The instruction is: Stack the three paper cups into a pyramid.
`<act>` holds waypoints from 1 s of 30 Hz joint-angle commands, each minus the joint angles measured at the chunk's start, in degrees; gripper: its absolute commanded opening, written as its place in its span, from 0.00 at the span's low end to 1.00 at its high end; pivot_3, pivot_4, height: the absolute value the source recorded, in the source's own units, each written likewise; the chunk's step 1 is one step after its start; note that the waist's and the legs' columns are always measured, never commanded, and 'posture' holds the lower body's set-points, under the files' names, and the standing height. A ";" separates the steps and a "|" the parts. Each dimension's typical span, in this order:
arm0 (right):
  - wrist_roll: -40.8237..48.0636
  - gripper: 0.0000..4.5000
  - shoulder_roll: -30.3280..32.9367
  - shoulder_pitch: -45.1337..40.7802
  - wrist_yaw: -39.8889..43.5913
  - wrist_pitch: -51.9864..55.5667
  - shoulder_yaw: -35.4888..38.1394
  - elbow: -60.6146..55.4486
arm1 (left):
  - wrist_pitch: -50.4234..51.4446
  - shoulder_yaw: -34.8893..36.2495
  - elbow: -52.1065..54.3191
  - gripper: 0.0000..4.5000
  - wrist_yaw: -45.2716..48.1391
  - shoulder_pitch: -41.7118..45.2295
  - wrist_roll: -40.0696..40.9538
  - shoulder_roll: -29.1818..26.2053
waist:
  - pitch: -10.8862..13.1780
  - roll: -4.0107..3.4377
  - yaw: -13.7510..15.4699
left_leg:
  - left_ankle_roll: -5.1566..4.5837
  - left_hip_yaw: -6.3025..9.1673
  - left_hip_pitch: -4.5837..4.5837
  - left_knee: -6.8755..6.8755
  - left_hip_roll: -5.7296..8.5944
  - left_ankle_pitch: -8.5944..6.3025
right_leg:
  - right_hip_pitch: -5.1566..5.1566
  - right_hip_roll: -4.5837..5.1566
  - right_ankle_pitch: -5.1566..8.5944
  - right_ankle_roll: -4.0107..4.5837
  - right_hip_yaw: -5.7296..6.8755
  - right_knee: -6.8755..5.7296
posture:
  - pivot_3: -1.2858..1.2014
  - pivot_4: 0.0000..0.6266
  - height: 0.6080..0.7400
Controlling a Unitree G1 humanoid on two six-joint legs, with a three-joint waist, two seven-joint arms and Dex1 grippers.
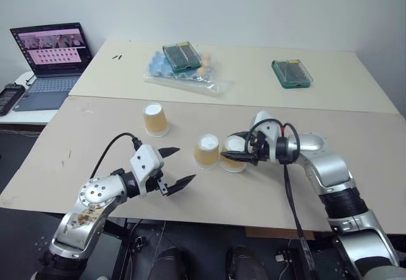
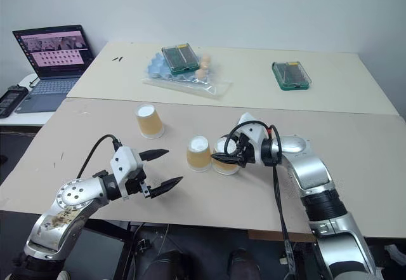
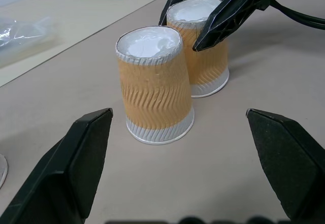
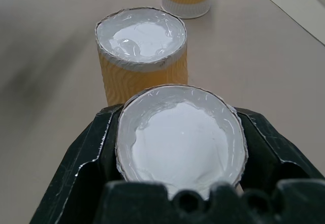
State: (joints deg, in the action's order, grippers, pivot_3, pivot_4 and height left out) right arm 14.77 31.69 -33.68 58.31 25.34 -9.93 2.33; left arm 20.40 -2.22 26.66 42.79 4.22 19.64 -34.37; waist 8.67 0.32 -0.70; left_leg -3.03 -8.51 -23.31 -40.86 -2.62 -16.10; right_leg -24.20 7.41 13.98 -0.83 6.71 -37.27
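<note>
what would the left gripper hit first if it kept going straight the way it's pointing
Most likely the nearer paper cup, which stands upside down straight ahead between the left gripper's open fingers. The second cup, held by the right gripper, stands just behind it.

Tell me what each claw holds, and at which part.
The right claw grips a cup by its upper sides, near the white base. The left claw is open and holds nothing.

right gripper [image 2: 222,156] clamped, apparently, on a cup [image 2: 226,157] | second cup [image 2: 198,153] just beside it | third cup [image 2: 149,120] apart | left gripper [image 2: 163,168] spread, empty
</note>
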 commanded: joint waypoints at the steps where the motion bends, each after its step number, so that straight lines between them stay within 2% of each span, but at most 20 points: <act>1: -0.54 0.60 -0.92 -1.24 -0.57 -1.28 0.10 1.08 | 0.17 0.91 2.59 1.00 -0.41 0.03 0.32 -0.38 | 0.00 0.00 -0.03 | 0.00 0.00 0.01 0.00 0.00 0.00 | 0.00 0.00 0.00 0.00 0.00 -0.01 | 0.52 0.24 0.75; 3: -0.67 0.60 -1.67 -1.70 -1.08 -1.49 0.33 1.85 | 0.28 0.91 2.61 1.00 -0.49 0.15 0.39 -0.35 | 0.00 0.00 -0.22 | 0.00 0.00 0.02 0.00 0.00 0.00 | -0.01 0.00 0.00 0.00 -0.01 -0.02 | 0.52 0.24 0.75; 4: -0.75 0.78 -1.92 -1.89 -1.21 -1.54 0.37 2.14 | 0.33 0.88 2.59 1.00 -0.50 0.24 0.41 -0.35 | 0.00 0.00 -0.24 | 0.00 -0.01 0.03 0.00 0.00 0.00 | 0.00 0.00 0.00 0.00 -0.01 -0.03 | 0.52 0.24 0.75; 7: -1.19 0.96 -2.32 -2.11 -1.61 -1.90 0.29 2.32 | 0.39 0.76 2.41 1.00 -0.58 0.54 0.43 -0.24 | 0.00 0.00 -0.10 | 0.01 -0.01 0.02 0.00 0.00 0.01 | -0.02 0.00 0.00 0.00 -0.01 -0.05 | 0.52 0.24 0.75; 8: -1.41 1.00 -2.34 -2.12 -1.76 -2.22 0.23 2.18 | 0.42 0.74 2.37 1.00 -0.60 0.60 0.41 -0.21 | 0.00 0.00 -0.09 | 0.01 -0.01 0.01 0.00 0.00 0.01 | -0.02 0.00 0.00 0.00 -0.01 -0.05 | 0.52 0.24 0.75; 14: 5.41 1.00 1.84 -1.77 0.61 3.52 6.12 -6.48 | 1.06 2.41 2.19 1.00 -2.71 -0.26 0.49 0.59 | 0.00 0.00 0.27 | 0.00 0.03 -0.12 0.00 0.01 0.00 | -0.07 0.00 0.00 0.00 0.05 0.04 | 0.52 0.24 0.75; 20: 13.78 1.00 5.77 -1.24 -2.45 11.99 14.79 -16.24 | 1.94 10.29 -2.77 1.00 -11.71 -1.44 -0.25 4.45 | 0.00 0.00 0.49 | -0.01 0.09 -0.08 0.02 0.00 0.00 | -0.01 0.02 0.00 0.00 0.10 0.06 | 0.52 0.24 0.75; 24: 13.78 1.00 8.26 3.10 -5.34 15.40 14.45 -24.07 | -0.72 13.13 -11.11 1.00 -16.65 2.47 -3.75 5.61 | 0.00 0.02 0.68 | -0.01 0.10 -0.04 0.01 -0.01 0.00 | 0.02 0.02 -0.01 0.01 0.12 0.04 | 0.52 0.24 0.75; 30: 14.88 1.00 8.92 8.48 -8.86 18.53 13.25 -31.34 | -6.49 10.39 -23.81 1.00 -14.21 11.98 -5.78 6.35 | 0.01 0.04 1.48 | -0.08 0.11 -0.19 -0.07 0.06 -0.05 | -0.02 0.06 -0.01 0.00 0.17 0.06 | 0.52 0.24 0.75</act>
State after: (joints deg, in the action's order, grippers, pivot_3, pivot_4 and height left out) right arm 28.37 39.96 -25.21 50.69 43.25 2.08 -25.69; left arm 16.87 9.15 4.99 27.51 14.03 14.73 -28.10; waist 8.69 0.36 0.79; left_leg -3.10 -8.40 -23.50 -40.94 -2.55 -16.15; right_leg -24.21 7.47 13.96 -0.83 6.89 -37.21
